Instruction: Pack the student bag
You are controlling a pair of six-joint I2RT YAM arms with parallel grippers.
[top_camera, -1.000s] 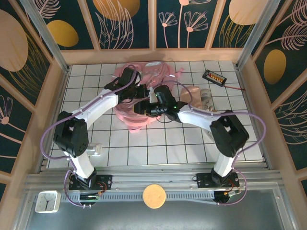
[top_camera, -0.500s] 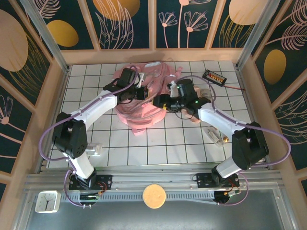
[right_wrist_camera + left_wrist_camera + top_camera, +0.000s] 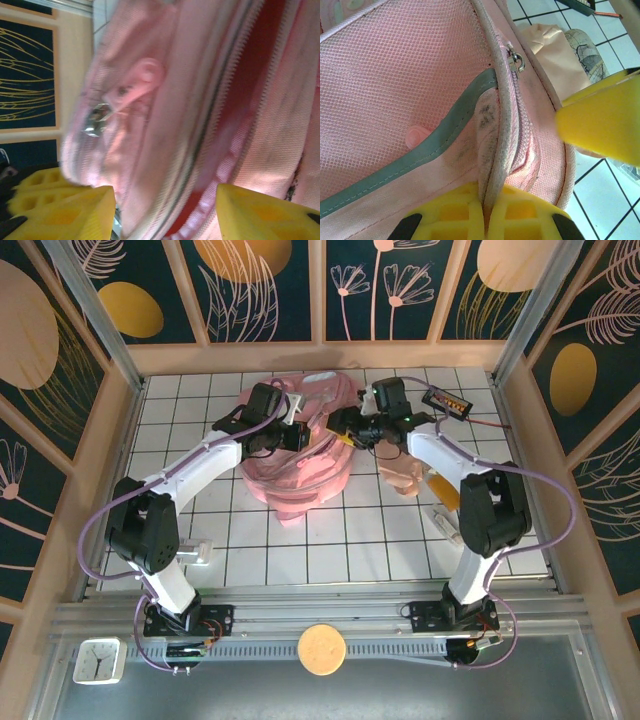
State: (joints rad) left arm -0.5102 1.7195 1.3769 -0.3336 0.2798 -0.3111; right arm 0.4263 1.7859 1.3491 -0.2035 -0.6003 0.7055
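The student bag (image 3: 300,465), a soft pink backpack, lies crumpled in the middle of the tiled table. My left gripper (image 3: 297,433) is at its upper left part. In the left wrist view the left gripper (image 3: 487,192) is shut on the bag's grey piped edge (image 3: 495,150), just beside the zipper, with the zipper pull (image 3: 516,59) further up. My right gripper (image 3: 345,430) hovers at the bag's upper right. In the right wrist view the right gripper (image 3: 165,215) is open, its yellow fingers (image 3: 265,210) spread over blurred pink fabric and a red-lined zipper track (image 3: 235,150).
A pinkish-beige pouch (image 3: 405,455) lies right of the bag, with small items (image 3: 448,510) beyond it. A black device with an orange face (image 3: 447,401) sits at the back right. A small white object (image 3: 196,552) lies near the left arm's base. Wooden walls surround the table.
My right arm has swung out to the right, and its gripper has moved from the bag's near middle toward its back right. The left gripper keeps its hold on the bag's edge.
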